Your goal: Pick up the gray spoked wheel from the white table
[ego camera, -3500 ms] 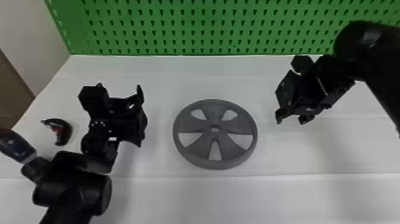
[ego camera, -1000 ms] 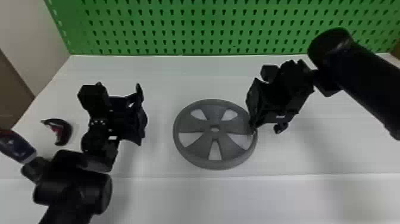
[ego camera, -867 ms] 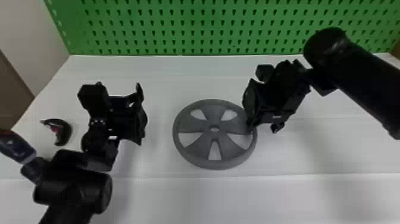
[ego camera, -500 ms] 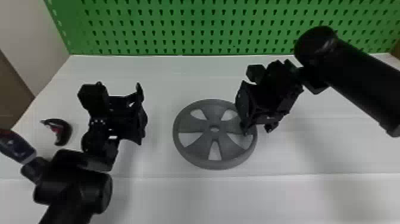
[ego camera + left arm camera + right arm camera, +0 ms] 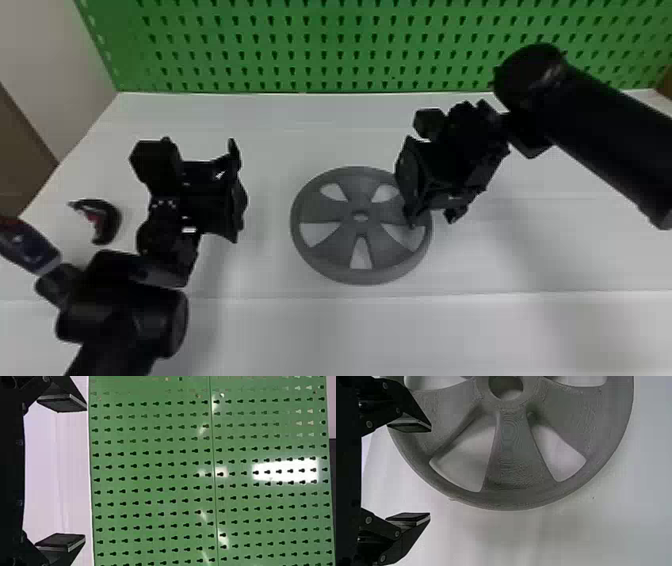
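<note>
The gray spoked wheel (image 5: 361, 191) lies flat on the white table (image 5: 280, 330), near the middle of the head view. My right gripper (image 5: 432, 220) is over the wheel's right-hand rim, one finger above the spokes and the other outside the rim. In the right wrist view, the wheel (image 5: 516, 459) stretches past my open right gripper (image 5: 430, 472), whose fingers are well apart; whether they touch it I cannot tell. To the left of the wheel, my left gripper (image 5: 238, 192) is held clear of it. Its fingers stand wide apart in the left wrist view, where the left gripper (image 5: 85, 473) points at the pegboard.
A green pegboard (image 5: 310, 50) rises along the table's back edge. Left of the left gripper lies a small curved black-and-red object (image 5: 106, 220), and a dark blue-and-red object (image 5: 27, 245) is beside the left arm.
My right gripper has come in leftward from the right and now overlaps the wheel's right side, having stayed still over the last second. The left arm and the wheel have kept their places.
</note>
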`<state>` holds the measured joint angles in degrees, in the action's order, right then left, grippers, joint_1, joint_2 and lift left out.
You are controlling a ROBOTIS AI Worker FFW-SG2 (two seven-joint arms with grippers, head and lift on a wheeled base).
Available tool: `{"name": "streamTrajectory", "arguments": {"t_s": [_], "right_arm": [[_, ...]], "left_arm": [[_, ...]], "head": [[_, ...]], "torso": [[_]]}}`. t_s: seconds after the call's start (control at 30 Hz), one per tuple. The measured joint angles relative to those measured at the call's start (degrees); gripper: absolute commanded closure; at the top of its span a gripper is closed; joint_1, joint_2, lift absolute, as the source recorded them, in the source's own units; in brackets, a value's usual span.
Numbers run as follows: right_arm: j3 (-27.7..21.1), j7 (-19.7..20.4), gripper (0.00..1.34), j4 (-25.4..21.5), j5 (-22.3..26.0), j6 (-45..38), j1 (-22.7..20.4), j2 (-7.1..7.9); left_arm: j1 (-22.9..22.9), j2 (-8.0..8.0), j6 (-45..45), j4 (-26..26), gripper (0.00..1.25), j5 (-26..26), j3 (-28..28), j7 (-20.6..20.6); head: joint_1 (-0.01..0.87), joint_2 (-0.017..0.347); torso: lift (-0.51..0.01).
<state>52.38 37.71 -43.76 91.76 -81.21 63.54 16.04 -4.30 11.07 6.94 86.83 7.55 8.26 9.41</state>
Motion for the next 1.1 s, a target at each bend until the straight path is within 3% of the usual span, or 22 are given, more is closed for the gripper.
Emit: {"name": "streamTrajectory", "arguments": {"t_s": [0.37, 0.47, 0.63, 0.77, 0.93, 1.1], "right_arm": [[-0.9, 0.7, 0.47, 3.9, 0.8, 1.1, 0.6, -0.92], [-2.6, 5.8, 0.47, 6.5, 3.3, 1.9, 0.6, -1.55], [-5.0, 18.8, 0.47, 10.2, 13.8, 5.2, -0.3, -2.44], [-6.4, 23.4, 0.47, 11.6, 18.3, 8.2, -1.0, -3.2], [-8.7, 27.3, 0.47, 12.9, 20.5, 11.2, -1.4, -4.33], [-14.0, 33.4, 0.47, 13.6, 21.0, 13.7, -2.3, -5.5]], "left_arm": [[0.0, 0.0, 0.0, -0.1, 0.13, 0.0, 0.0, 0.1], [0.0, 0.0, 0.0, -0.1, 0.13, 0.0, 0.0, 0.1], [0.0, 0.0, 0.0, -0.1, 0.13, 0.0, -0.1, 0.2], [0.1, 0.0, 0.0, -0.1, 0.13, 0.0, -0.1, 0.2], [0.3, 0.0, 0.0, -0.1, 0.13, 0.0, -0.2, 0.2], [0.4, 0.0, 0.0, -0.1, 0.13, 0.0, -0.3, 0.2]], "head": [[0.806, 0.044], [0.806, 0.044], [0.806, 0.044], [0.806, 0.044], [0.806, 0.044], [0.806, 0.044]], "torso": [[-0.098], [-0.098], [-0.098], [-0.098], [-0.098], [-0.098]]}}
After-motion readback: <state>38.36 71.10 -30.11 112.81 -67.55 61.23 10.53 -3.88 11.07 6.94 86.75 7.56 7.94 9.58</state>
